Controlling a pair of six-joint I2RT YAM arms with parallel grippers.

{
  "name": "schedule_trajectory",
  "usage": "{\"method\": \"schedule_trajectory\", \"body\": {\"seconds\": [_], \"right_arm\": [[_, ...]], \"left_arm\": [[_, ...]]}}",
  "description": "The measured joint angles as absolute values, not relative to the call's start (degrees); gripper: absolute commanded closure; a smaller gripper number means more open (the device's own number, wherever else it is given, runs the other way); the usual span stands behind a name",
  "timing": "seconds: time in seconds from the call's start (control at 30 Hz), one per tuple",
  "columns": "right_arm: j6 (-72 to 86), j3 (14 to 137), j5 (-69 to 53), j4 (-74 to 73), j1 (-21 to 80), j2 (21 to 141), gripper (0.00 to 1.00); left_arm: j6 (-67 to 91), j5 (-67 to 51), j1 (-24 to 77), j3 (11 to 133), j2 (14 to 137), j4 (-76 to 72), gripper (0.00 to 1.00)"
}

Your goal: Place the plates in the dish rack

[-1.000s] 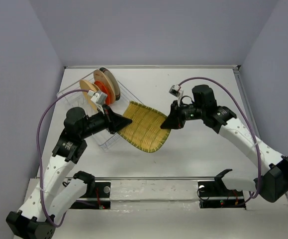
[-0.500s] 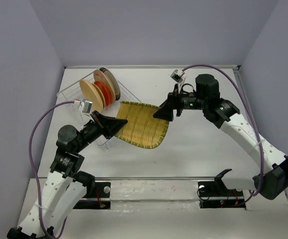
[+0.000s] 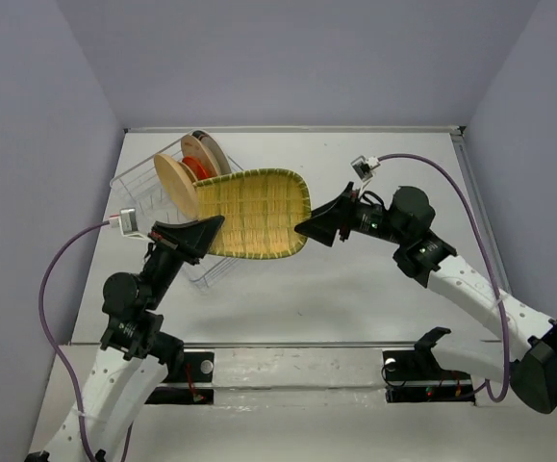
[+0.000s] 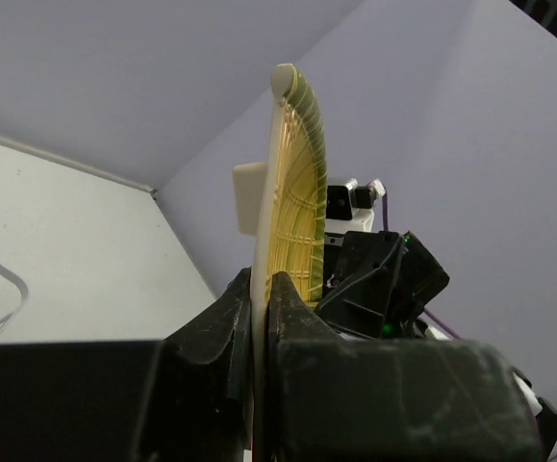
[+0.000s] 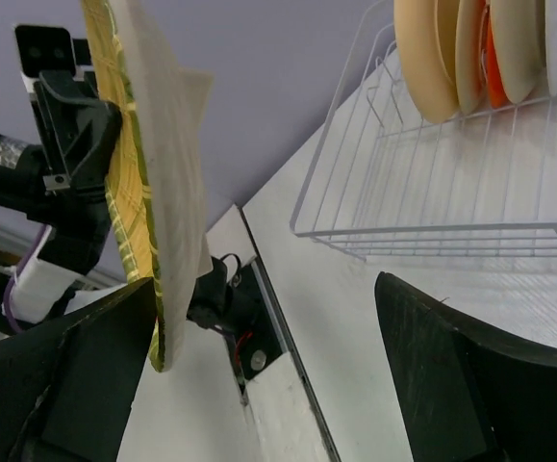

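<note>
The squarish yellow woven plate (image 3: 256, 210) hangs tilted up on edge above the table, just right of the dish rack (image 3: 136, 183). My left gripper (image 3: 211, 229) is shut on its lower left rim, and the left wrist view shows the thin rim (image 4: 292, 183) pinched between both fingers (image 4: 262, 289). My right gripper (image 3: 309, 229) stands open at the plate's right edge, its fingers wide apart (image 5: 268, 371). The plate's edge (image 5: 158, 183) hangs beside the right gripper's left finger, ungripped. Cream, orange-red and tan plates (image 3: 193, 166) stand upright in the white wire rack (image 5: 432, 197).
The rack sits at the back left of the white table (image 3: 374, 298), close to the left wall. The two arm bases and a metal rail (image 3: 288, 344) run along the near edge. Grey walls enclose the table on three sides.
My right gripper has opened, let go of the yellow plate and drawn back a little. The left arm has raised the plate, tipped it up on edge and brought it nearer the rack.
</note>
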State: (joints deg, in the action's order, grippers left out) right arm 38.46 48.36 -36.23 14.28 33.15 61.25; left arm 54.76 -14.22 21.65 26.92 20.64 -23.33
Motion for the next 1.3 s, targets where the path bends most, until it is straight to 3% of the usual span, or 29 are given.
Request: {"method": "schedule_trajectory", "body": {"seconds": [0.27, 0.37, 0.47, 0.5, 0.57, 0.7, 0.77, 0.8, 0.83, 0.87, 0.9, 1.0, 1.2, 1.23, 1.3], "right_arm": [[46.39, 45.06, -31.7, 30.26, 40.1, 64.95, 0.03], [47.66, 45.39, -30.13, 34.02, 43.55, 67.92, 0.16], [48.12, 46.33, -28.25, 35.03, 46.3, 71.26, 0.47], [48.47, 46.68, -27.16, 35.22, 47.07, 72.16, 0.71], [48.64, 47.29, -25.45, 35.22, 48.1, 72.49, 0.93], [49.54, 49.17, -20.1, 30.28, 49.04, 72.75, 0.93], [49.74, 50.72, -19.7, 28.84, 49.52, 72.75, 0.93], [49.54, 51.31, -19.66, 28.25, 49.6, 72.75, 0.93], [48.97, 52.58, -19.51, 26.63, 49.89, 72.75, 0.93], [47.86, 53.69, -19.09, 25.1, 50.0, 72.75, 0.93], [46.98, 55.31, -18.33, 22.59, 50.11, 72.75, 0.93], [40.82, 63.48, -13.17, 12.64, 49.74, 73.87, 0.93], [30.96, 88.99, -3.84, -4.64, 48.42, 84.33, 0.93], [29.95, 93.76, -2.37, -9.1, 48.36, 86.59, 0.93], [27.81, 104.09, 0.51, -14.66, 48.51, 92.92, 0.93]], "left_arm": [[60.14, -11.57, 21.65, 22.02, 20.08, -28.82, 0.95], [61.14, -11.35, 21.65, 21.37, 19.29, -30.57, 0.95], [61.58, -11.16, 21.65, 20.91, 18.28, -31.9, 0.95], [61.1, -10.96, 21.65, 20.64, 17.87, -32.12, 0.95], [60.29, -10.04, 21.45, 19.46, 16.71, -31.62, 0.95], [56.51, -9.63, 21.47, 19.25, 14.24, -30.22, 0.94], [56.38, -8.99, 21.39, 19.29, 13.34, -29.3, 0.81], [56.16, -8.6, 21.39, 19.59, 12.75, -28.62, 0.72], [55.9, -8.36, 21.39, 19.97, 12.34, -27.94, 0.52], [55.0, -7.81, 21.41, 20.91, 11.9, -25.91, 0.42], [54.0, -7.11, 21.41, 22.06, 11.7, -23.27, 0.25], [49.74, -1.85, 21.52, 28.42, 11.66, -12.34, 0.01], [39.33, 11.92, 21.54, 41.52, 10.13, 0.08, 0.08], [37.34, 15.18, 21.54, 43.53, 9.37, 2.15, 0.01], [34.44, 20.25, 21.54, 46.26, 7.88, 4.64, 0.01]]}}
